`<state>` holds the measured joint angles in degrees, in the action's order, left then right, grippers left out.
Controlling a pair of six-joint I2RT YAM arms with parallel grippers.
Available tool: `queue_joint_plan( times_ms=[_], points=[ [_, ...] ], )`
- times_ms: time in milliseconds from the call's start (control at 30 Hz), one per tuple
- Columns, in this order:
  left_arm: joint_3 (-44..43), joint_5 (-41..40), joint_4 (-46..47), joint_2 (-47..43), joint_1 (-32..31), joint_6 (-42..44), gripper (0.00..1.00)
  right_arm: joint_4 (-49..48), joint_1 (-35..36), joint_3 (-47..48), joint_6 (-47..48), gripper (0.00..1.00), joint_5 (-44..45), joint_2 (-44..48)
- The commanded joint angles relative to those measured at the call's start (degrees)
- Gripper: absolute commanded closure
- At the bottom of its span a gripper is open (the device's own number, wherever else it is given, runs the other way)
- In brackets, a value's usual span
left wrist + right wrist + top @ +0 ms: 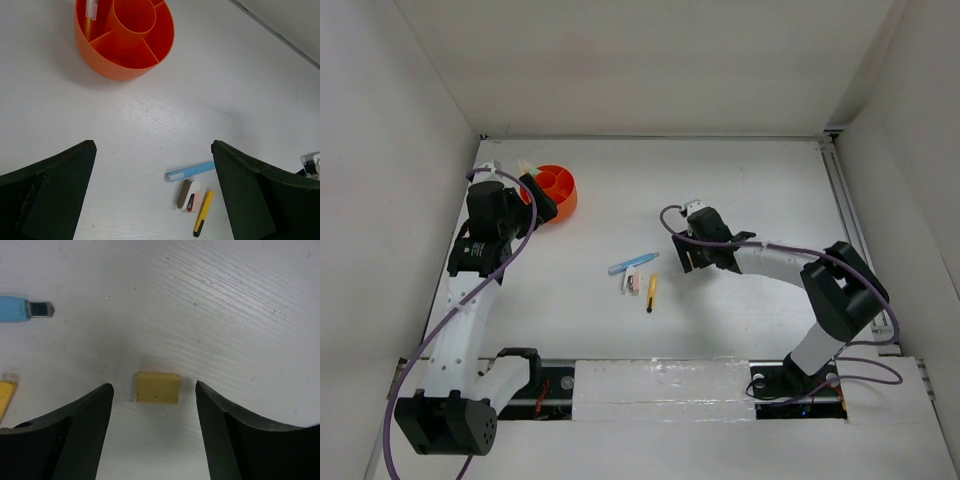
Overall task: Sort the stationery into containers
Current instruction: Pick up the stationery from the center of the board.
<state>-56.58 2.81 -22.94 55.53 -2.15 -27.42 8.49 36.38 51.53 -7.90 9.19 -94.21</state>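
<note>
My right gripper (152, 392) spread, tan eraser (158, 387) between its 2 fingers (75, 432), lower centre of frame. My left gripper (152, 150) spread too; orange tub (120, 67) upper left, blue pen (190, 171) lower right.

The top view looks down from above and behind over the whole white desk (740, 200). The left wrist view slants down from higher up; the right wrist view sits close above the desk. All three share the thin blue plastic pen (633, 263).
</note>
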Motion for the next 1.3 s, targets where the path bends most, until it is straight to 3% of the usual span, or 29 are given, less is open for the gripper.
queue_joint_plan(
  times_ms=[0, 400, 433, 467, 567, 667, 767, 800, 933, 1067, 1267],
  points=[
    [0.3, 0.7, 1.8, -0.2, 0.0, 0.9, 0.0, -4.1, -0.4, -0.1, -1.4, 0.29, -2.2, -1.0],
    [0.3, 0.2, 1.8, -0.2, 0.0, 0.9, 0.0, -1.7, -1.0, -1.2, -5.7, 0.53, 0.2, -2.6],
    [0.3, 0.2, 1.8, -0.2, 0.0, 0.9, 0.0, -1.7, -1.0, -1.2, -5.7, 0.59, 0.2, -3.3],
    [0.3, 0.2, 1.8, -0.2, 0.0, 0.9, 0.0, -1.7, -1.5, -1.2, -5.7, 0.78, 0.2, -3.9],
    [0.8, 0.2, 1.8, -0.2, 0.0, 0.9, 0.0, -1.2, -1.5, -0.6, -5.7, 1.0, 0.2, -3.9],
    [0.9, 4.6, 3.1, 0.4, 0.0, 0.9, 0.0, -2.9, 0.0, 0.0, -3.4, 1.0, -1.4, -1.6],
    [0.2, 15.8, 5.4, 2.5, 0.0, 0.9, 0.0, -8.8, 2.5, 0.6, 3.3, 1.0, -7.1, 1.6],
    [0.2, 22.6, 6.2, 4.1, 0.0, 0.3, 0.0, -10.4, 3.0, 3.0, 7.2, 1.0, -9.3, 2.2],
    [1.5, 36.0, 10.5, 8.2, 0.0, -1.2, 0.0, -11.0, 6.2, 10.9, 15.3, 1.0, -18.8, 2.2],
    [3.1, 43.1, 14.4, 10.0, 0.0, -2.3, 0.0, -12.1, 8.7, 15.6, 20.3, 1.0, -23.6, 2.2],
    [3.7, 46.6, 14.9, 10.6, 0.0, -2.3, 0.0, -18.6, 10.6, 16.8, 22.3, 1.0, -29.7, 3.8]
  ],
)
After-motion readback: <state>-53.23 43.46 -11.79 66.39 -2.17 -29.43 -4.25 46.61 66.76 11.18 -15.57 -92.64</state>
